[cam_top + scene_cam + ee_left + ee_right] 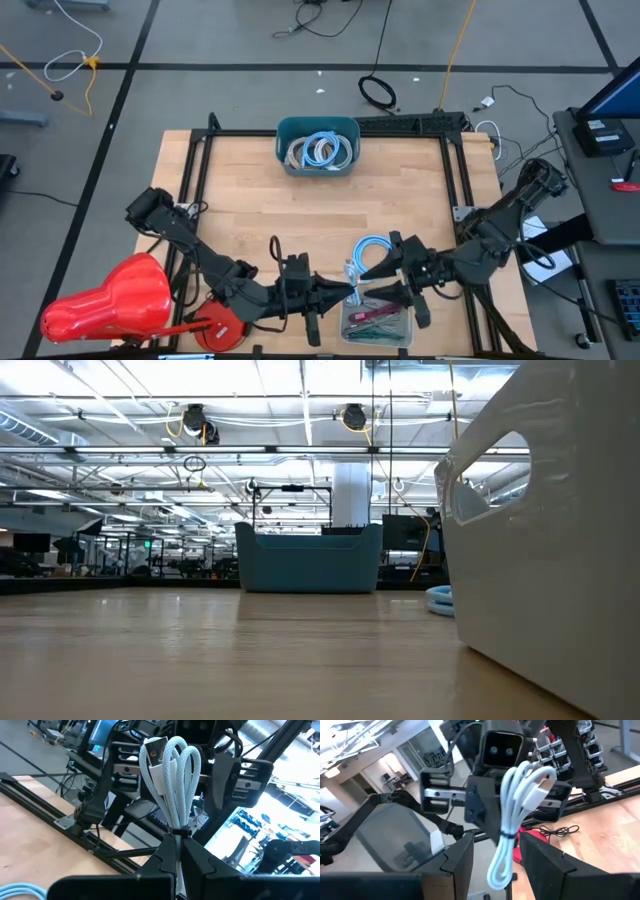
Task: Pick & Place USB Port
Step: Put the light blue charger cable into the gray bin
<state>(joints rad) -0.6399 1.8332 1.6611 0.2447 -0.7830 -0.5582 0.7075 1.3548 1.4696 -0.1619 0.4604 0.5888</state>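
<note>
Left gripper [179, 851] is pinched on the tied waist of the bundled cable [172, 780], holding it aloft above the clear tray [377, 322], likely for handover. Right gripper [492, 852] faces it with fingers spread around the loops, not clamping yet. Teal bin [318, 146] of cables sits well apart, across the table [240, 200].

open wood mid-table, teal bin [318, 146] at far edge, clear bin [377, 322] near grippers
</note>
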